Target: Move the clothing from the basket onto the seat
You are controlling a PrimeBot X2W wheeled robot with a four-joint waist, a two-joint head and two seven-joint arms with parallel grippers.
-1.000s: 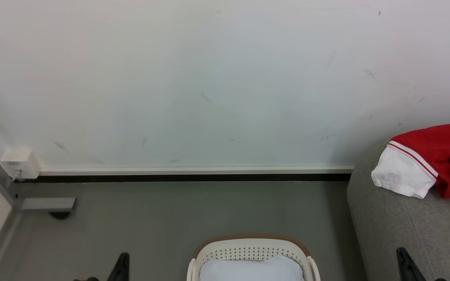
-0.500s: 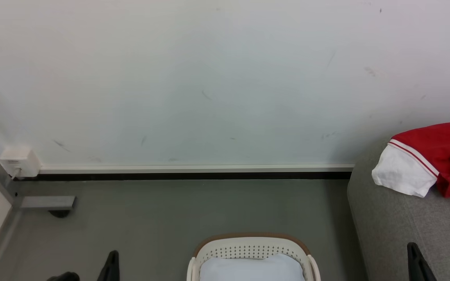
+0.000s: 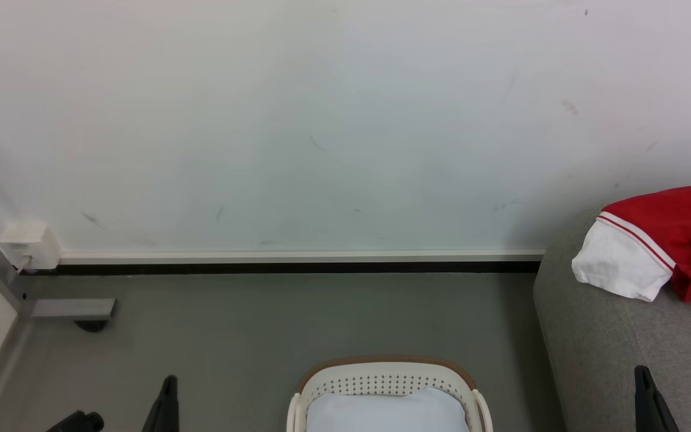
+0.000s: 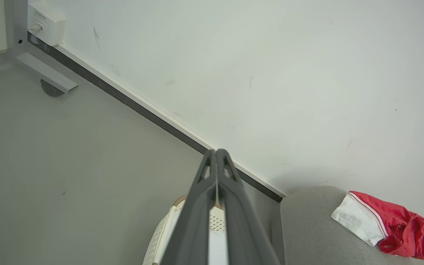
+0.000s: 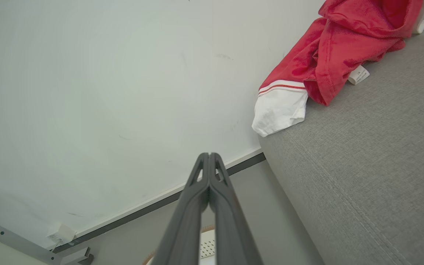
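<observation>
The red and white clothing (image 3: 663, 249) lies on the grey seat (image 3: 609, 354) at the right edge, a white sleeve hanging toward the seat's rounded corner. The white basket (image 3: 387, 381) with a brown rim band stands on the floor at the bottom centre; inside it I see a white liner (image 3: 384, 414). My left gripper (image 3: 168, 390) pokes up at the lower left, shut and holding nothing. My right gripper (image 3: 642, 384) rises at the lower right over the seat, shut too. In the wrist views both finger pairs (image 4: 216, 154) (image 5: 209, 156) are pressed together, and the clothing (image 4: 392, 228) (image 5: 329, 59) rests on the seat.
A white wall (image 3: 321, 120) with a baseboard (image 3: 297, 259) runs across the back. A grey metal frame foot (image 3: 72, 309) and a white socket box (image 3: 29, 245) sit at the left. Grey floor (image 3: 261, 324) spreads between frame, basket and seat.
Both grippers have drawn outward in the head view, the left one leftward, the right one rightward. The clothing and basket stay put.
</observation>
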